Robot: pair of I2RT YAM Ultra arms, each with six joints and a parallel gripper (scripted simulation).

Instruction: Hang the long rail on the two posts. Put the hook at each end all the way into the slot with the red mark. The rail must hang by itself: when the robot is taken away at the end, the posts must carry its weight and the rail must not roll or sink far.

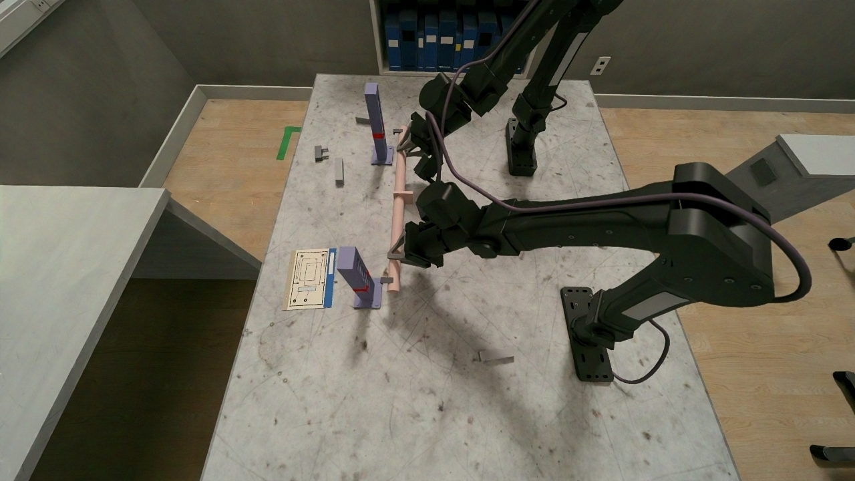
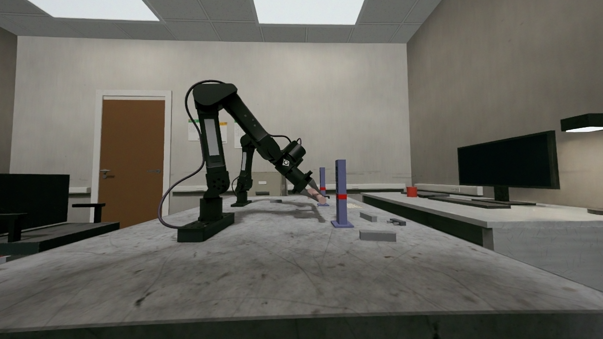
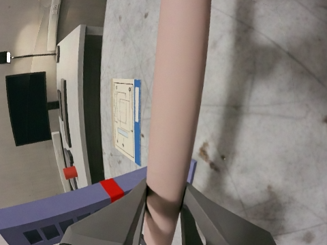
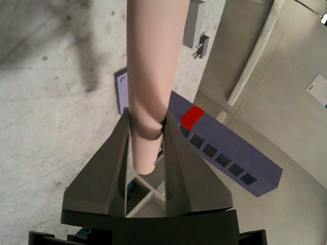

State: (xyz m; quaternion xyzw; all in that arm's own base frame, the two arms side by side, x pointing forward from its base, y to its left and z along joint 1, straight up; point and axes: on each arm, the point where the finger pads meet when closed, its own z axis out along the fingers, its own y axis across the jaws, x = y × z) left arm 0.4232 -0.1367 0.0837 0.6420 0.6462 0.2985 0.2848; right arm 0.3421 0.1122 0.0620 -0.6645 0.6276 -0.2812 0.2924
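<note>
Scuffed pale surface (image 1: 334, 412) (image 2: 261, 270) (image 3: 266, 136) (image 4: 44, 136), two purple posts on it, and the long rail (image 1: 398, 215) (image 2: 321, 199) (image 3: 177, 88) (image 4: 153, 54) is up off it, right alongside both. Left hand (image 1: 395, 256) (image 3: 166, 195) is clamped on the rail near the end by the printed sheet (image 1: 309, 279) (image 3: 123, 119); right hand (image 1: 404, 145) (image 2: 313, 192) (image 4: 146, 119) is clamped near the other end.

Handling guess: stiff, smooth, not fragile, probably light for two arms but awkward because it's long. Round bar, so I'd worry about it rolling in the fingers more than bending. Holding it just inboard of the end hooks looks right to me, since the hook (image 1: 387, 280) at the left arm's end stays free to go in.

Edges: the slots are small windows up each post, so you want the ones at the red marks on the left-hand post (image 1: 355, 268) (image 2: 321, 177) (image 3: 61, 201) and the right-hand post (image 1: 375, 113) (image 2: 341, 181) (image 4: 235, 146). Can't tell if either hook is lined up. Fingers could knock a post if they crowd in. Decent room on the arm side to back off; past the posts, watch the loose grey block (image 1: 338, 172) (image 2: 368, 216) (image 4: 193, 25).
</note>
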